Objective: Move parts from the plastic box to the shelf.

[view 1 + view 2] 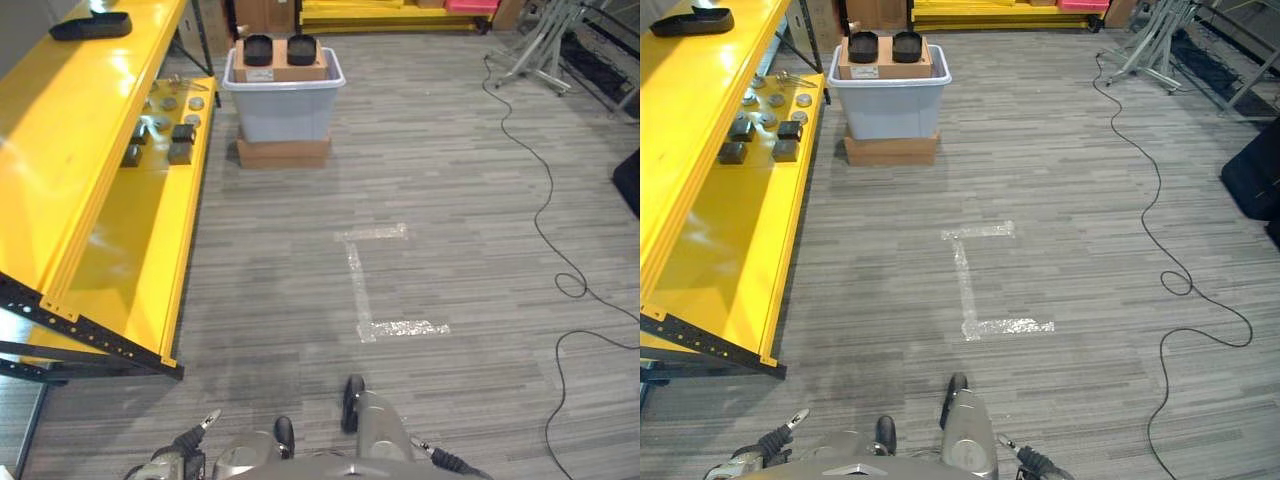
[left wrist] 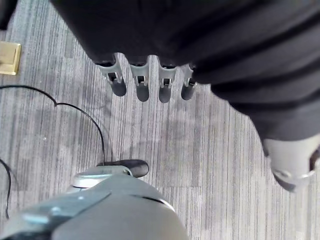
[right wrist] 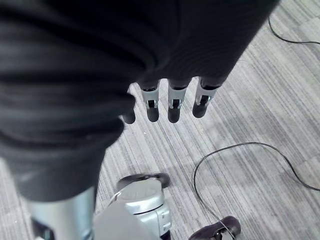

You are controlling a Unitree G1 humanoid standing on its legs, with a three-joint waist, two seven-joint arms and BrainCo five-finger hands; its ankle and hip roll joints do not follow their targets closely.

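A: Start with the big things. The yellow shelf (image 1: 110,190) runs along the robot's left. The plastic box (image 1: 285,100) sits on the floor to the right of the shelf's far part, raised on a brown carton (image 1: 284,152).

B: And the parts?

A: Two black parts (image 1: 258,48) lie on a cardboard insert in the top of the box. Some dark blocks (image 1: 182,133) and round pieces are already on the lower shelf level, and a black tray (image 1: 92,25) is on the upper one.

B: So the step in hand is the approach?

A: I'd judge so. The box is well apart from the robot, with open carpet and a taped mark (image 1: 372,280) between.

B: Hands?

A: The left hand (image 2: 145,82) hangs over the carpet, fingers straight and apart, holding nothing. The right hand (image 3: 172,102) is the same.

B: Advice?

A: Walk straight to the box, keeping off the shelf's near corner. Stop square to the rim, so both hands can reach down to the parts.
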